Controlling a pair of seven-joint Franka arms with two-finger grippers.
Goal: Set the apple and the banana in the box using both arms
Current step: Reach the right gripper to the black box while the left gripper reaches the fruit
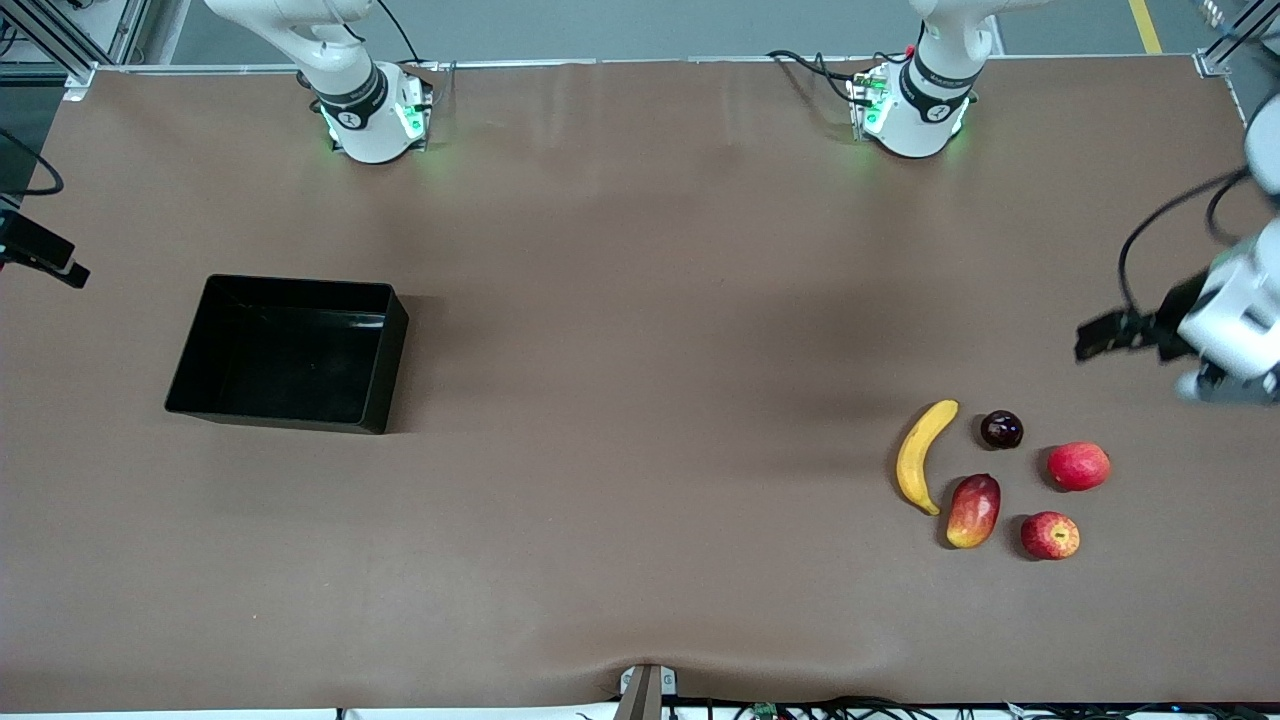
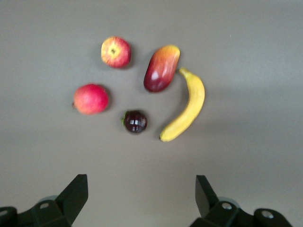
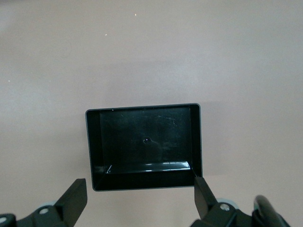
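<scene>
The apple [image 1: 1050,535] [image 2: 115,52], red with yellow streaks, lies at the left arm's end of the table and is the fruit nearest the front camera. The yellow banana [image 1: 925,455] [image 2: 187,106] lies beside it on the side toward the box. The black box [image 1: 395,360] [image 3: 142,179] stands empty at the right arm's end. My left gripper [image 1: 1092,340] [image 2: 142,198] hangs open and empty high over the table beside the fruit. My right gripper [image 1: 70,272] [image 3: 140,198] hangs open and empty high beside the box.
A red-and-yellow mango-like fruit [image 1: 973,510] [image 2: 162,67] lies between the banana and the apple. A plain pink-red fruit [image 1: 1078,466] [image 2: 91,99] and a dark plum [image 1: 1001,429] [image 2: 135,121] lie close by. Brown table [image 1: 640,350] stretches between the box and the fruit.
</scene>
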